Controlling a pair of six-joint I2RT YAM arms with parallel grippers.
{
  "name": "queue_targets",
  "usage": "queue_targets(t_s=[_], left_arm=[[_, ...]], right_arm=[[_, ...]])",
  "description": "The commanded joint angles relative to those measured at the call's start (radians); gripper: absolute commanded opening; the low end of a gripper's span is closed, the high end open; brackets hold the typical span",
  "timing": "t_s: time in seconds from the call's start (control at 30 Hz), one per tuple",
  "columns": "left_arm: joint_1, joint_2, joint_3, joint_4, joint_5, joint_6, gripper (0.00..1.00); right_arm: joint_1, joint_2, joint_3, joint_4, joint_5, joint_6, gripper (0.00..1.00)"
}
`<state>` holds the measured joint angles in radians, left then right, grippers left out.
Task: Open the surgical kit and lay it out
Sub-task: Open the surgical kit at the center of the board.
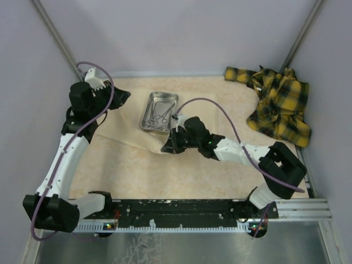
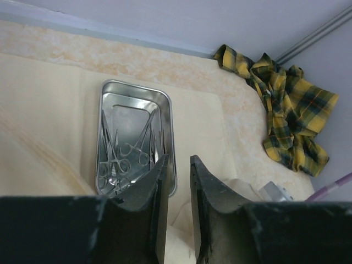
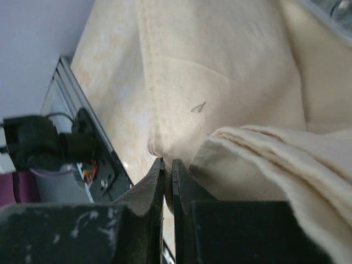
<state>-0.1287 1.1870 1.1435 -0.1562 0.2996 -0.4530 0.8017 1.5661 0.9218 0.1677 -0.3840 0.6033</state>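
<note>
Centrally, right gripper (image 1: 168,148) pinches wrap (image 1: 126,140) edge, jaws closed; left gripper (image 1: 125,97), upper left near tray (image 1: 147,114), stands slightly open, empty.

The right claw (image 3: 168,161) pinches a fold of cloth wrap (image 3: 220,71).

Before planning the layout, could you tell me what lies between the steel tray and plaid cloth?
Only the beige wrap and bare tabletop lie between steel tray and plaid cloth, per the left wrist view; the top view adds a purple cable overhead.
</note>
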Motion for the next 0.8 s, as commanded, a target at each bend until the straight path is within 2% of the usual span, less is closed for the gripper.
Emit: queue_targets(t_s=[0.0,0.27,0.5,0.7,0.77], left_arm=[[-0.004,-0.08,-0.047,-0.086,0.005,0.004,0.28],[-0.003,-0.181,-0.07,-0.17,-0.018,0.035,0.29],[-0.003,-0.202,-0.068,-0.219,-0.025,0.05,0.29],[-0.004,-0.188,-0.066,-0.246,-0.039,0.063,0.32],[-0.003,-0.175,-0.068,-0.247,-0.047,0.067,0.36]], right_arm=[[0.081,-0.133,-0.134,0.022,0.098,0.018,0.0],[0.245,-0.178,-0.315,0.102,0.141,0.109,0.0],[0.375,-0.131,-0.372,0.17,0.178,0.181,0.0],[0.449,-0.103,-0.379,0.133,0.251,0.21,0.01],[0.452,-0.123,-0.377,0.106,0.274,0.217,0.27]])
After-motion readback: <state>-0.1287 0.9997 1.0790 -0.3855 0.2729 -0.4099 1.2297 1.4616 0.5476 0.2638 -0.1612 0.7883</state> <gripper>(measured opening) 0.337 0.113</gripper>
